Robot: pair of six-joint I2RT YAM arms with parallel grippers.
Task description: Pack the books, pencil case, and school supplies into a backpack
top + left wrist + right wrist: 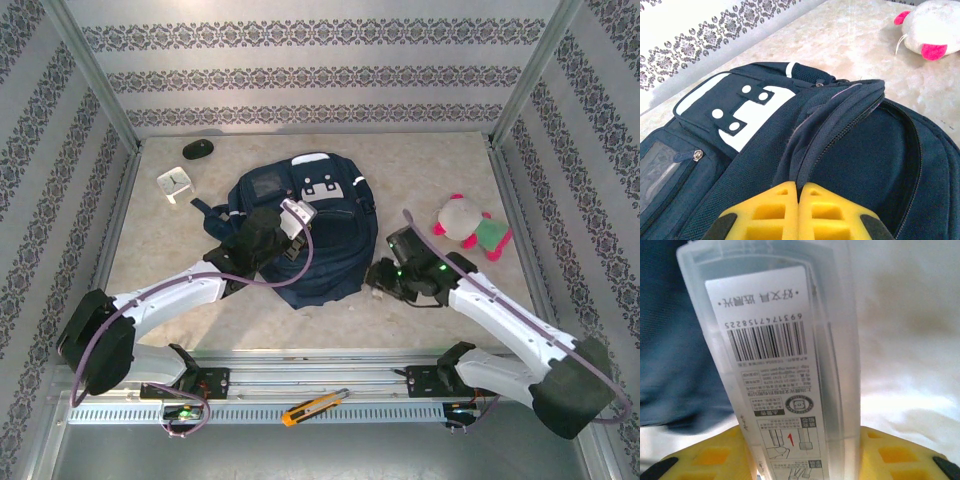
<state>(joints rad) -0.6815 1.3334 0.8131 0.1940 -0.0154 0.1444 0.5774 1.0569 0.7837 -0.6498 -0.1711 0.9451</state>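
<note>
The pale marbled table (150, 240) has walls along its left, far and right edges. A large navy-blue fabric backpack (330, 255) with white-grey patches lies in the table's middle. Bare surface runs along the left edge, and both arms cross a narrower bare strip along the near edge.

Your left gripper (800, 197) rests on top of the backpack. Its yellow fingers are pressed together on a fold of fabric beside the unzipped opening, which gapes dark just to the right of the fingers.

Your right gripper (805, 460) sits just off the backpack's right side, toward the near edge. It pinches a slim translucent plastic case with a barcode label (785, 355), which sticks out past the fingertips. Navy fabric lies to the case's left and bare table to its right.

A pink, white and green plush toy (470, 225) sits near the right edge, apart from that arm. A small white square clock (173, 182) lies near the backpack's far-left side. A black oval mouse (198, 149) sits at the far edge. An orange utility knife (313, 407) lies on the metal rail below the near edge.
</note>
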